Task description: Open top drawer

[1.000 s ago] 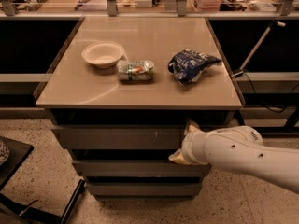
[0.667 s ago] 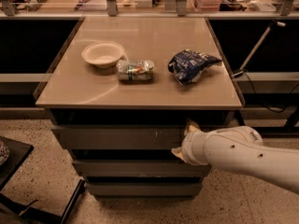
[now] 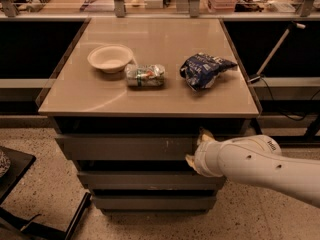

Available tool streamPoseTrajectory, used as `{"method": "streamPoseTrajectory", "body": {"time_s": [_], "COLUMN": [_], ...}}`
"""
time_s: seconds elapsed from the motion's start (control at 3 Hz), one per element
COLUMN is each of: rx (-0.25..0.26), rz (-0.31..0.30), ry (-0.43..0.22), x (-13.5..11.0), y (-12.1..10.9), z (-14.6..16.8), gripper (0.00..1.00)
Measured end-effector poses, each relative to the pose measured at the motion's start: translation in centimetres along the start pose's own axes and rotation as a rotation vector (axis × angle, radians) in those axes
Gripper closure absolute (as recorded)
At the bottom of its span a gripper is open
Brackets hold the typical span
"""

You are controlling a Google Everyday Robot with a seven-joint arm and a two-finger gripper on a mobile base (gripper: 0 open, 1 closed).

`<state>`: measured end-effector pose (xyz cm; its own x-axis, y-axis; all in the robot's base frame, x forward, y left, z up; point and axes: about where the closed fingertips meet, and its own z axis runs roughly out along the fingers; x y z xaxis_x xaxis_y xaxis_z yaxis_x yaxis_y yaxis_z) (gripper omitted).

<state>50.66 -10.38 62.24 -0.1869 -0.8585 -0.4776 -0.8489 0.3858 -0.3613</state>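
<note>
The white arm's gripper [image 3: 197, 146] sits at the right end of the wide flat grey metal top drawer [image 3: 125, 148], directly under the tan tabletop [image 3: 150, 91]. Its jaws are apart, one tip by the drawer front's upper edge, one by its lower.

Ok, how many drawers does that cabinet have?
3, stacked under the tabletop: the top drawer, a middle drawer and a bottom drawer. The claw is at the top drawer's right end.
</note>
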Motion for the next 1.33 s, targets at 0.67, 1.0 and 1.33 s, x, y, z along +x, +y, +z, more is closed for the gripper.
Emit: {"method": "streamPoseTrajectory", "body": {"time_s": [0.67,1.0,1.33], "rx": [-0.003,-0.003,-0.003], "rz": [-0.004,-0.004,-0.004], "ry": [0.002,0.002,0.002], "x": [-0.4,-0.8,-1.2], "y": [0.1,-0.2,-0.7], "z": [-1.2,-1.8,-2.8], "gripper": [1.00,1.00,1.00]}}
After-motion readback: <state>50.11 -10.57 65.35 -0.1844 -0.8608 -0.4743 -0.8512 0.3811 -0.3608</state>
